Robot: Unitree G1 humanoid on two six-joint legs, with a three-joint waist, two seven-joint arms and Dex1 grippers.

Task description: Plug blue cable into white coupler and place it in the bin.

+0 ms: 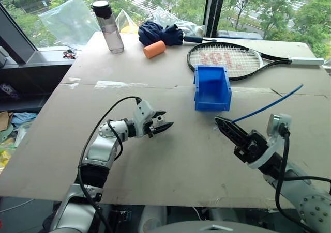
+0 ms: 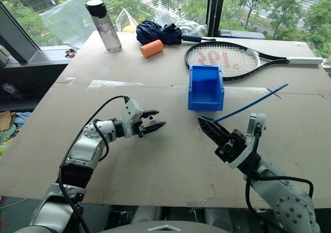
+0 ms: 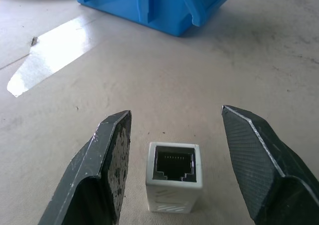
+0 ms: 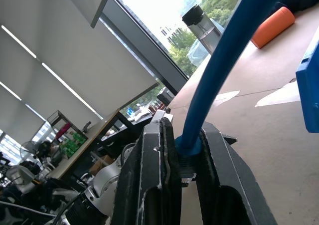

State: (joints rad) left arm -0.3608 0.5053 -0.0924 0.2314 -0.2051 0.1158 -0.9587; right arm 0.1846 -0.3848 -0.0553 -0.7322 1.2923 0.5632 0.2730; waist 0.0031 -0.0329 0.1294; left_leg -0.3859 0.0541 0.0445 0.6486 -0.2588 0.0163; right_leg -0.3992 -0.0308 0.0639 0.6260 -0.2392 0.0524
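The white coupler (image 3: 174,177) stands on the brown table (image 1: 155,166) with its dark socket facing the left wrist camera. My left gripper (image 3: 174,116) is open around it, a gap showing on each side of the block. This gripper (image 1: 166,120) hovers low over the table, left of the bin. The bin (image 1: 212,88) is a bright-blue box in the middle of the table. My right gripper (image 1: 219,121) is shut on the blue cable (image 1: 269,105), which rises stiffly to the right. In the right wrist view the cable (image 4: 224,60) leaves the closed fingers and its clear plug (image 4: 186,173) sits between them.
A tennis racket (image 1: 225,60) lies just behind the bin. Farther back are a water bottle (image 1: 108,26), an orange cylinder (image 1: 154,49) and a folded dark-blue umbrella (image 1: 160,34). A strip of clear tape (image 1: 114,83) runs across the table seam.
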